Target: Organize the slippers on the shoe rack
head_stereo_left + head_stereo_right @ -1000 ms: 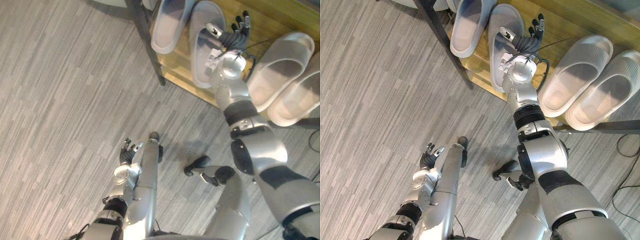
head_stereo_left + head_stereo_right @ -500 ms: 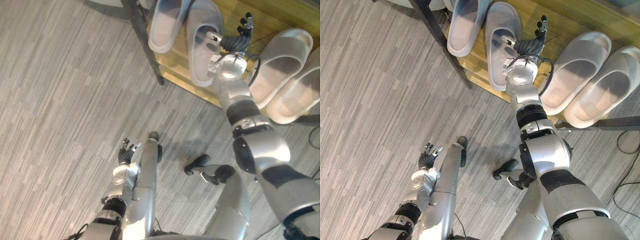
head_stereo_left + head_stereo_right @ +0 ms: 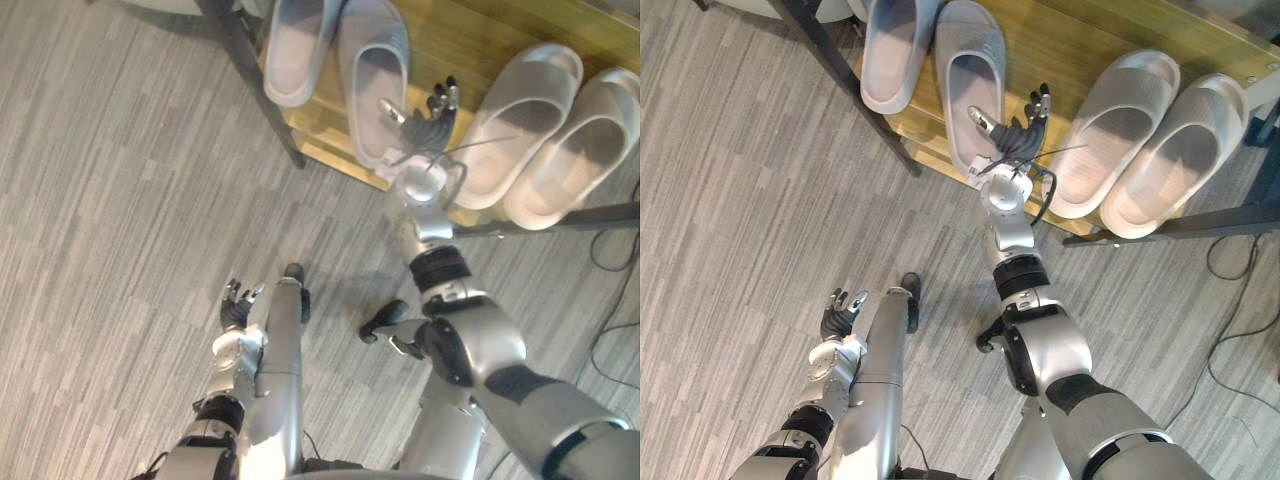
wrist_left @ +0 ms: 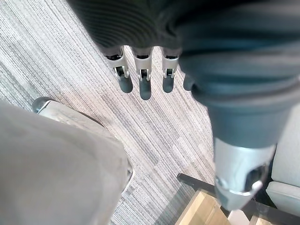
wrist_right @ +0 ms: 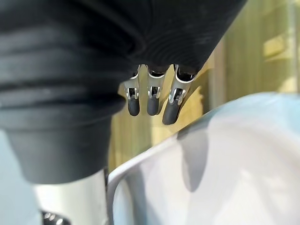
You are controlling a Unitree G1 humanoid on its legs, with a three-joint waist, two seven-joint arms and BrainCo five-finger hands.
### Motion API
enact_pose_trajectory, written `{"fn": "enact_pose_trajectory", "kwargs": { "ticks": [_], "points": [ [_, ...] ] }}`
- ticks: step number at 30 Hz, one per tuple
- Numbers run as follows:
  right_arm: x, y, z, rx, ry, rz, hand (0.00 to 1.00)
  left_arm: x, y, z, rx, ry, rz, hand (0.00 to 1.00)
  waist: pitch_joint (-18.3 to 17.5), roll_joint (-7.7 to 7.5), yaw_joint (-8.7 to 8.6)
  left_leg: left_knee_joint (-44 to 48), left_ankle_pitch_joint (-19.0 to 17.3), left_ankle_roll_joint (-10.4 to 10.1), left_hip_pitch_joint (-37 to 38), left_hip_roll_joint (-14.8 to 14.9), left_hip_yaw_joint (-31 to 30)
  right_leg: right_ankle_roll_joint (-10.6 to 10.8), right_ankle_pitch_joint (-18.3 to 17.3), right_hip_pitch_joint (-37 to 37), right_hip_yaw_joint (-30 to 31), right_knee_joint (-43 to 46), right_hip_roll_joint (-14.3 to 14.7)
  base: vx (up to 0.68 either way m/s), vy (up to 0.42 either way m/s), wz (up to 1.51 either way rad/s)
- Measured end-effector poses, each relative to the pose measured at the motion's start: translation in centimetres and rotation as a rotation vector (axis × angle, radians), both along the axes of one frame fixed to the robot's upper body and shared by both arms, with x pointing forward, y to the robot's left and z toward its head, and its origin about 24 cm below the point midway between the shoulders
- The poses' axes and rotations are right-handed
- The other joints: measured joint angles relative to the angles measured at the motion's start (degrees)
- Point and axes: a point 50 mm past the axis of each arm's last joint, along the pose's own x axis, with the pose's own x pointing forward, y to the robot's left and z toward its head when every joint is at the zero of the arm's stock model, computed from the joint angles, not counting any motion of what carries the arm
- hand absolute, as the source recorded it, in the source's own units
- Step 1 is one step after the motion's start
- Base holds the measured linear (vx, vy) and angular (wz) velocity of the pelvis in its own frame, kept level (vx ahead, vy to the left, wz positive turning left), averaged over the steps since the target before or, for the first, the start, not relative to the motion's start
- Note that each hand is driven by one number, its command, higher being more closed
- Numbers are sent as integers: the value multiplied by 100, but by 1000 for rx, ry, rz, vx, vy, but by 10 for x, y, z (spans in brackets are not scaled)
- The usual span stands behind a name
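Right hand (image 3: 426, 122) hovers empty over the wooden shelf of the shoe rack (image 3: 455, 40). Its fingers (image 5: 151, 101) are straight and spread apart. It sits in the gap between two pairs of slippers. Its thumb points toward the grey slipper (image 3: 372, 70) just to its left; whether the thumb touches that slipper cannot be told.

That grey slipper lies side by side with a second grey slipper (image 3: 283, 48) at the shelf's left end, next to the rack's dark metal leg (image 3: 262, 95). Both point away from the robot. The near end of the one beside the hand reaches the shelf's front edge.

Toward the shelf's right end lies a pale slipper (image 3: 520, 115) with its pale mate (image 3: 580, 150) close alongside. Both are angled across the shelf, their near ends at the front edge. The hand is nearer to the grey pair than to the pale pair. In the right wrist view, a pale curved slipper surface lies close under the straight fingers, with the yellow wood beyond.

Left hand (image 3: 236, 306) hangs low over the grey striped carpet (image 3: 110, 200), well apart from the rack. Its fingers are loose and apart, holding nothing.
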Motion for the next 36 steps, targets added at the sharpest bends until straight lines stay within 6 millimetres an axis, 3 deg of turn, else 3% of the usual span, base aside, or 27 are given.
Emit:
{"fn": "enact_pose_trajectory", "kwargs": {
  "ticks": [4,17,26,36],
  "points": [
    [-5,4,-8,25,-9,19,0,-1,1,-1,-2,7,7,0,0,0,-11,-43,-3,6,38,13,15,61,25,34,2,-81,43,-25,54,-4],
    [-9,25,-4,116,-46,118,0,-2,5,-2,-10,11,25,0,28,-69,-18,-151,1,3,108,-32,-36,15,72,171,-102,-199,69,-18,57,2],
    [-5,43,17,117,-72,204,0,-2,1,-2,-19,11,21,0,25,-74,56,-261,93,14,24,-213,-177,46,52,231,-287,-202,-47,-27,55,14],
    [5,21,33,110,-78,154,0,-2,1,-3,-18,17,15,0,18,-74,128,-268,152,10,-108,-336,-316,52,6,231,-434,-112,-159,-41,48,9]
  ]
}}
